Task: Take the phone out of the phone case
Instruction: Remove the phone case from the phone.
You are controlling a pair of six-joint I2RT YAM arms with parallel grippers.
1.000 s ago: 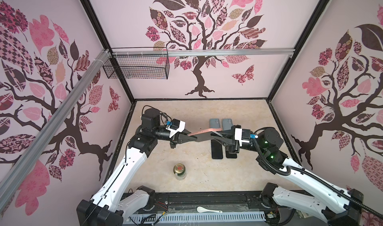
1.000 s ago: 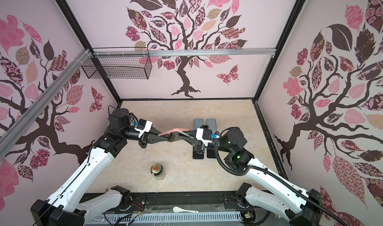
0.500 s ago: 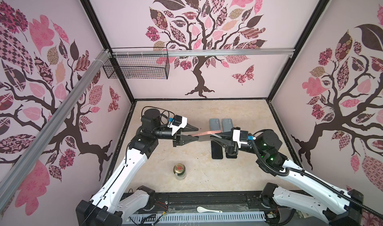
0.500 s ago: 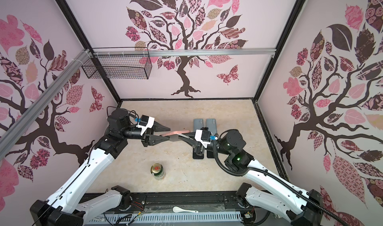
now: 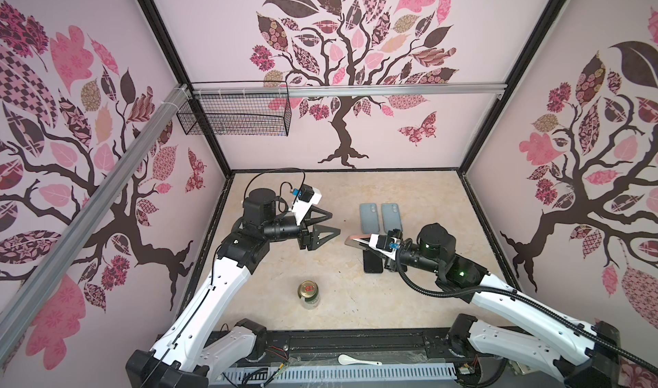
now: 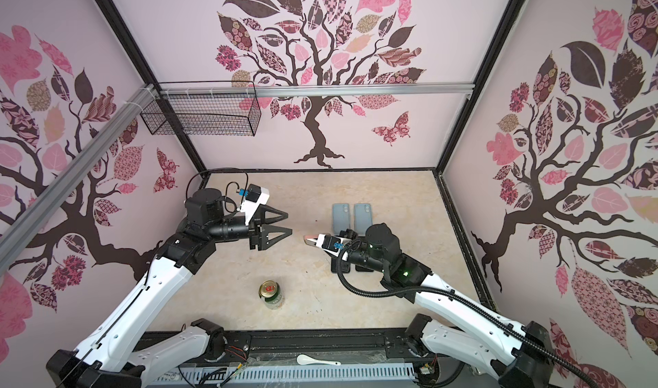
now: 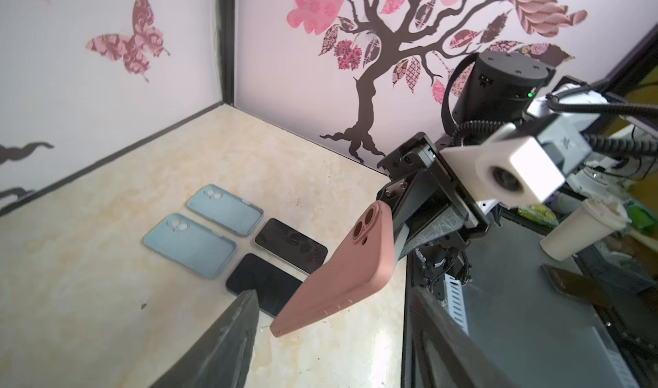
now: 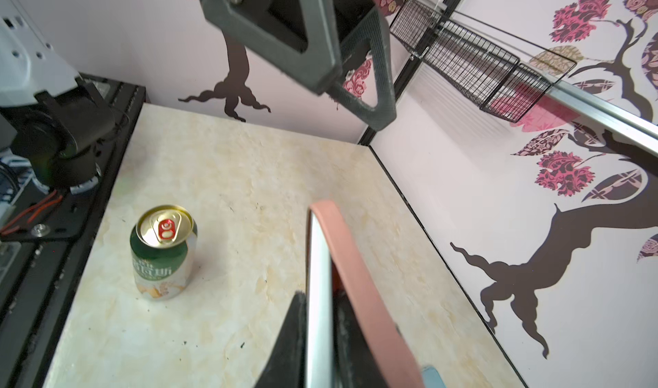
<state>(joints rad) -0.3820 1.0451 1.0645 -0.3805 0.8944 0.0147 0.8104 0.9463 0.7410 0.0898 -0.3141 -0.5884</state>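
One phone (image 8: 318, 297) is left to free, I judge: past the can (image 5: 308, 294) near the front, the right gripper (image 7: 406, 219) is clamped on the camera end of the pink phone case (image 7: 341, 272), held above the table (image 5: 356, 308); the phone's silver edge gapes from the case but is not out; the left gripper (image 5: 336, 222), fingers spread and empty, faces it, just apart. The case's long axis runs across the table, free end pointing at the left gripper; beneath lie two bare phones (image 7: 291, 244), and beyond them two empty blue cases (image 7: 190, 244), seemingly done.

Pink case (image 8: 359, 290) beside silver phone (image 8: 318, 297) (perhaps half off), can (image 8: 162, 254) nearby
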